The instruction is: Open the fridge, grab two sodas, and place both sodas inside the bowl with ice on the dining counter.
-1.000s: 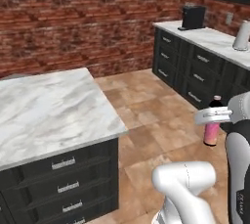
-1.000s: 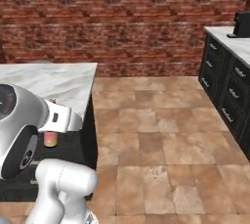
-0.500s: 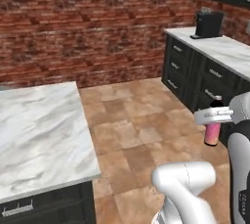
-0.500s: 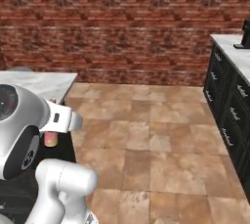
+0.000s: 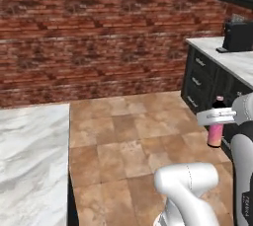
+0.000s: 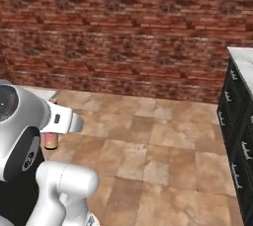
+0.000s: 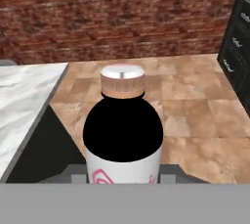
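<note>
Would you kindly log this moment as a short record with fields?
held: soda, upright in the gripper
gripper: shut on the soda
soda look: pink body, dark neck
left of robot: marble counter
right of robot: dark cabinets
ahead: tiled floor, brick wall
bowl: not visible

The white arm rises from the base, its elbow bent near the cameras, and carries the gripper [image 5: 216, 117] level above the floor with its jaws closed on a soda [image 5: 215, 130], the bottle upright with its cap pointing away from the hand.
</note>
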You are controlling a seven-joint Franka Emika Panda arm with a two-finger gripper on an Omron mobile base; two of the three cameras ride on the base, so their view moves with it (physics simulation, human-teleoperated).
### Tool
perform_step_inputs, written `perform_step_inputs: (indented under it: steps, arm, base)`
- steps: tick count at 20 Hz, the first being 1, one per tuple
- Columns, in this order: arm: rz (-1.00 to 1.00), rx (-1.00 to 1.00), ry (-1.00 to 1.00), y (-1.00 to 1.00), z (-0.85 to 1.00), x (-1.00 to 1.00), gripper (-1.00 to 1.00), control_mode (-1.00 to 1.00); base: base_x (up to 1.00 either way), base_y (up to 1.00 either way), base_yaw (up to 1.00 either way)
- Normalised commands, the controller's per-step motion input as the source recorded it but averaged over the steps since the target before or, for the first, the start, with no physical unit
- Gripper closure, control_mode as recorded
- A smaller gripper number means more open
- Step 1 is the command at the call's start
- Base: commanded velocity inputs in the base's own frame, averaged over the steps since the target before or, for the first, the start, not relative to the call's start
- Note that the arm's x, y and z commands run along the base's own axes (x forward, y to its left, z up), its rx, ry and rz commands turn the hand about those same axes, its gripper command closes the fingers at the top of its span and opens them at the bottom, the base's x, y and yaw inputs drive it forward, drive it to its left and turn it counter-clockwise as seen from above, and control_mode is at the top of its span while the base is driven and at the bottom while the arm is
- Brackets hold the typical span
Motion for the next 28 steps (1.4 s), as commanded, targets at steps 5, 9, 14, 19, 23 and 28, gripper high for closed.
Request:
perform_step_inputs:
  steps: [5,9,14,19,23,28]
  arm:
    - [0.0,0.0,0.0,0.0,0.0,0.0,1.0,1.0]
    - [0.0,0.0,0.0,0.0,0.0,0.0,1.0,1.0]
    - [0.0,0.0,0.0,0.0,0.0,0.0,1.0,1.0]
    - [0.0,0.0,0.0,0.0,0.0,0.0,1.0,1.0]
    - [0.0,0.0,0.0,0.0,0.0,0.0,1.0,1.0]
    - [0.0,0.0,0.0,0.0,0.0,0.0,1.0,1.0]
  base:
    - [1.0,-0.45,0.31]
    - [1.0,-0.27,0.39]
    - [1.0,-0.2,0.45]
    - [0.99,-0.2,0.48]
    - [0.93,-0.25,0.49]
    - [0.96,-0.22,0.5]
